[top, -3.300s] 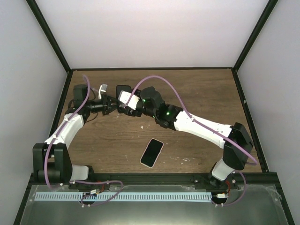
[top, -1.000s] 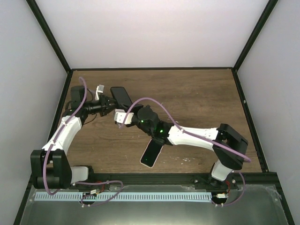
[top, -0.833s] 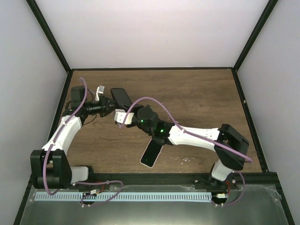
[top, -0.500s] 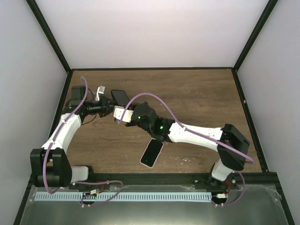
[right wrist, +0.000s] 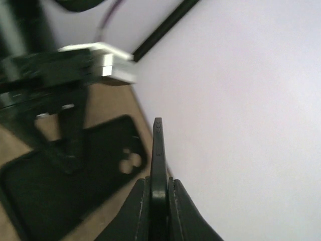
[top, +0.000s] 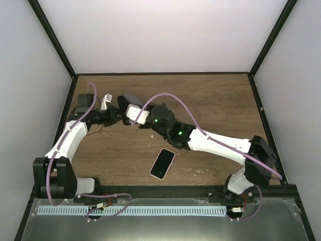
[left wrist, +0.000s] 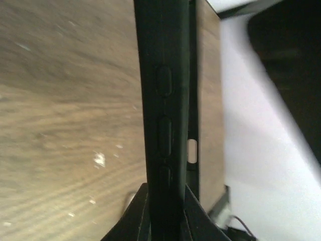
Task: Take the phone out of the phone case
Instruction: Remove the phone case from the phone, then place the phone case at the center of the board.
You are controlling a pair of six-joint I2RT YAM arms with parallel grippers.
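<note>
**Status.** The left hand (left wrist: 165, 215) is pressed onto a long side wall of the phone case (left wrist: 163, 100), the wall that carries the moulded button covers. The right hand (right wrist: 158, 203) is pinched on a thin dark edge with button bumps. This is the side edge of the phone, out of the phone case. The phone case is held above the far left of the counter (top: 215, 100). Another phone (top: 162, 163) lies flat on the counter near its front edge, well apart from both hands. The task appears essentially done.

**Hazards.**
- One grip acts on a soft shell, the other on the phone. A hard pinch can twist or stretch the shell until a wall slips from the pinch and the phone case springs away.
- The right forearm (top: 220, 143) passes just beside the phone on the counter. Lowering it can sweep that phone toward the front edge.
- The purple cable (top: 168, 84) arches over the hands and can snag.

**Materials.** The phone case is matte black and thin-walled, and looks pliable. It has rounded corners and an open camera cutout. The phone on the counter is a rigid slab with a glossy dark face, a pale rim and rounded corners. The counter is smooth, with a wood grain.
</note>
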